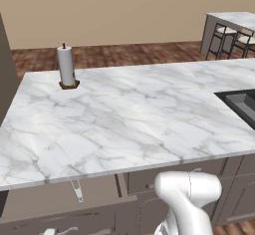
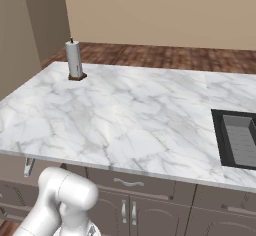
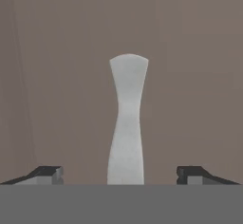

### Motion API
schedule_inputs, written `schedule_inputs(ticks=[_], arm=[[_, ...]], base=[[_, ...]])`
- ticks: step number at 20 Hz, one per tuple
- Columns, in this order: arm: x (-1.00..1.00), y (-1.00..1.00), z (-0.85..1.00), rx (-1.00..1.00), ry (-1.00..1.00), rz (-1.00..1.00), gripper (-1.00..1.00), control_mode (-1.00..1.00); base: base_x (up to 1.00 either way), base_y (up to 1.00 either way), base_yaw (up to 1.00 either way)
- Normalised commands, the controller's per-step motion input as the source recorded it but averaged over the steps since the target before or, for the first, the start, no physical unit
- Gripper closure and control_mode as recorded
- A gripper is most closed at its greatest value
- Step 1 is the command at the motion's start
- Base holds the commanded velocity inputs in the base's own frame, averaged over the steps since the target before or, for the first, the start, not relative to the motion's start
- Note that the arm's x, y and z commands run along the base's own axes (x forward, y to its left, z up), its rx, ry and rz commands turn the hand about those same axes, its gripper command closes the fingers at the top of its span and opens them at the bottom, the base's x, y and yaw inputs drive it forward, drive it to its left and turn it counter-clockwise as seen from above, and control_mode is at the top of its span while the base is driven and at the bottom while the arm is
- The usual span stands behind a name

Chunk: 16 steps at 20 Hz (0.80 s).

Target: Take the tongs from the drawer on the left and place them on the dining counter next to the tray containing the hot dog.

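The drawer handle is showing in the hand view as a slim pale grey piece, narrow at the waist and flaring at the far end. It is sitting against a plain grey-brown surface, which is looking like a part of the drawer (image 3: pixel 57 76).

The big marble worktop (image 1: pixel 124 114) (image 2: pixel 125 115) is taking most of both base views. A dark sink (image 1: pixel 241 104) (image 2: pixel 240 137) is sitting in its right side. Far behind, at the upper right of the left base view, the dining counter (image 1: pixel 234 17) is standing with black-framed stools (image 1: pixel 221 37) under it.

The white arm (image 1: pixel 189 194) (image 2: pixel 65 195) is reaching down in front of the cabinets, below the worktop edge. Just under this edge, on the left, the drawer front (image 1: pixel 40 194) is carrying a silver handle (image 1: pixel 77 189) (image 2: pixel 28 166). Further right another drawer front (image 2: pixel 129 182) is sitting above two cabinet doors (image 2: pixel 127 212) with upright handles.

A paper towel roll (image 1: pixel 65 65) (image 2: pixel 74 59) is standing upright on a small brown base near the far left corner of the worktop.

The gripper (image 3: pixel 121 173) is pointing at the drawer handle with its jaws spread wide. One dark fingertip (image 3: pixel 47 173) is sitting on each side of the handle, both well apart from it, and they are gripping nothing.
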Motion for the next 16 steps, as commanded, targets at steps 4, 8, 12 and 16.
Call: schedule_inputs(ticks=[4,8,12,16], arm=[[-0.29,0.0,0.05,0.0,0.0,0.0,-1.0,-1.0],[-0.46,0.0,0.31,0.0,0.01,0.0,-1.0,-1.0],[-0.22,0.0,0.42,0.0,0.02,0.0,-1.0,-1.0],[-0.13,0.0,0.4,0.0,0.01,0.0,-1.0,-1.0]], base=[[0.0,0.0,0.0],[0.0,0.0,0.0],[0.0,0.0,0.0],[0.0,0.0,0.0]])
